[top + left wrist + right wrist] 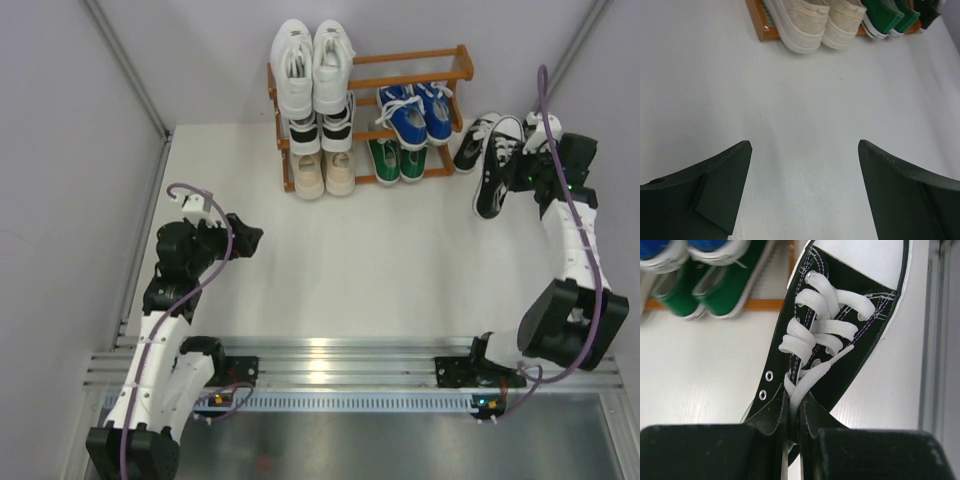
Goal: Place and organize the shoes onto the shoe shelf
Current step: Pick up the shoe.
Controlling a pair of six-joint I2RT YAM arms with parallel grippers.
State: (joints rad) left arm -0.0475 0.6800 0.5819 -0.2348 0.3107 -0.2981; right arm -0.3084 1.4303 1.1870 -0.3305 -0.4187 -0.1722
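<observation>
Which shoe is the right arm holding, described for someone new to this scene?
Find the orange-brown shoe shelf at the far side of the table; two black sneakers are off the rack, right of it. The held one is the nearer black sneaker, farther from the shelf. Unlike the other black sneaker, it has the right gripper's fingers pinched on its opening.

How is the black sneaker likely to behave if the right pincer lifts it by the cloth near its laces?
The right pincer pinches only thin cloth at the opening of the black sneaker, so the upper will probably fold and the toe sag. The white toe cap looks stiffer, perhaps heavier, so the shoe may swing.
</observation>
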